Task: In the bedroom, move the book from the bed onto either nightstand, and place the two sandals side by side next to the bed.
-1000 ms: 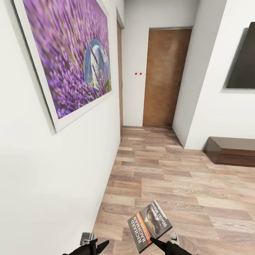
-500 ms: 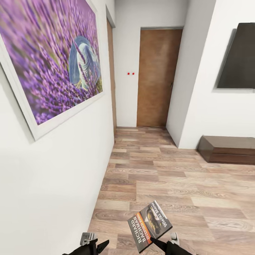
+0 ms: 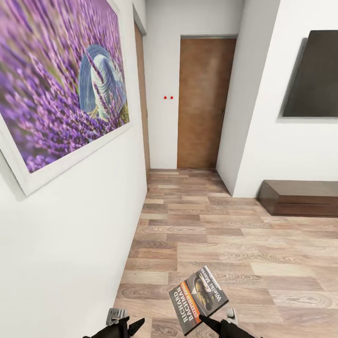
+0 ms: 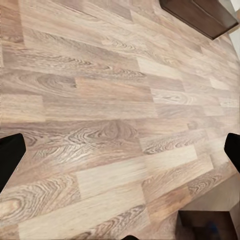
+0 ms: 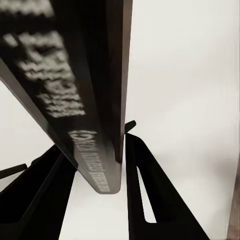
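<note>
At the near edge of the head view, at about 5 o'clock, the right end effector (image 3: 205,320) is clenched on the lower edge of the book (image 3: 198,298), which it holds above the wood-plank floor (image 3: 220,244), cover facing up. In the right wrist view the book (image 5: 90,100) stands edge-on between the two dark fingers (image 5: 150,190). At about 7 o'clock the left end effector (image 3: 131,325) is released and grips nothing; in the left wrist view its fingertips (image 4: 10,155) are wide apart over the floor. At 9 o'clock a big framed picture of purple lavender (image 3: 61,84) hangs on the white wall. At 3 o'clock a low dark-brown cabinet (image 3: 300,197) stands under a dark wall screen (image 3: 312,75). Farthest, at 12 o'clock, is a closed brown door (image 3: 204,103), with two small red dots (image 3: 168,97) just beside it.
</note>
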Controlling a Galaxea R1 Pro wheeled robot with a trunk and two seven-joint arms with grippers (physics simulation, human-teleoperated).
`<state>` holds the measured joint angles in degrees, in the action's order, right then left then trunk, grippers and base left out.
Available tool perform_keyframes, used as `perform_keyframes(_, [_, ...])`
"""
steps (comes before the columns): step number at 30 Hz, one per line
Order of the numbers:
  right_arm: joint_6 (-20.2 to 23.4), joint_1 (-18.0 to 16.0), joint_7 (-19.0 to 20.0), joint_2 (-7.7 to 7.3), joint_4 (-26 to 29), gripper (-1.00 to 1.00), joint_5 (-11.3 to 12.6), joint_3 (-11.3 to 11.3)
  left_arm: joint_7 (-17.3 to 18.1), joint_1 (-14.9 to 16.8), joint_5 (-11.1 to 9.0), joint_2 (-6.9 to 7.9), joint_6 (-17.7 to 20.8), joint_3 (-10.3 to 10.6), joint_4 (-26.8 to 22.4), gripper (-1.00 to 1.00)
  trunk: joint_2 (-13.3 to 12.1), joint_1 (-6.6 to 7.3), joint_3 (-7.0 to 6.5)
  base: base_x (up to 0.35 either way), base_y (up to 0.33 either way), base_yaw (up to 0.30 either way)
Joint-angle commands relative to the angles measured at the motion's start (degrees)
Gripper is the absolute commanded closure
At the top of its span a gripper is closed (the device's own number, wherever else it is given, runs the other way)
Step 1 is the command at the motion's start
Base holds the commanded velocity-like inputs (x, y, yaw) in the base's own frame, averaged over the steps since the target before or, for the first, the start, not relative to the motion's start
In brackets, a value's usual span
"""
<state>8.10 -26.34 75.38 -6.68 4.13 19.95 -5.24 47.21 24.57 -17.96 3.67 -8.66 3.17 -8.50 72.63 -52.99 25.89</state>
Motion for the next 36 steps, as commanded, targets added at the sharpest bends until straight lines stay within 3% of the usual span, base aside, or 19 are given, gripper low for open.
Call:
perform_keyframes(1, [0.6,0.0,0.2,0.01,0.0,1.0,-0.3,-0.5,0.1,0.0,-0.3,0.02,-0.3,0.3,0.1,-1.0,0.0,-0.03,0.06,0.323,0.0,0.0])
perform_keyframes(22, [0.6,0.0,0.2,0.04,0.0,1.0,-0.3,-0.5,0.2,0.0,-0.2,0.02,-0.3,0.3,0.1,-1.0,0.0,-0.03,0.06,0.326,0.0,-0.035])
perform_keyframes(29, [0.6,0.0,0.2,0.02,0.0,1.0,-0.3,-0.5,0.2,0.0,-0.3,0.02,-0.3,0.3,0.1,-1.0,0.0,-0.03,0.06,0.315,0.0,-0.213])
perform_keyframes(36, [0.6,0.0,0.2,0.03,0.0,1.0,-0.3,-0.6,0.2,0.0,-0.3,0.02,-0.3,0.3,0.1,-1.0,0.0,-0.03,0.06,0.064,0.0,-0.28])
